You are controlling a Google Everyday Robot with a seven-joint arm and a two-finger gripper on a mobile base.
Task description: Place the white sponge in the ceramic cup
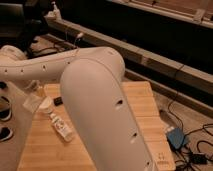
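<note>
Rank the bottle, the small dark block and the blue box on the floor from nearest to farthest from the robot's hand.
1. Bottle, lying on the table just right of the hand at the left edge.
2. Small dark block, slightly farther right; almost a tie.
3. Blue box, on the floor far right.

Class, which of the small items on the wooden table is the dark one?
The small black block, just beyond the pale labelled bottle lying flat; the gripper hangs at the table's left edge.

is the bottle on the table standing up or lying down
Lying down: the bottle rests on its side on the wooden table, cap end toward the gripper at the table's left edge.
</note>
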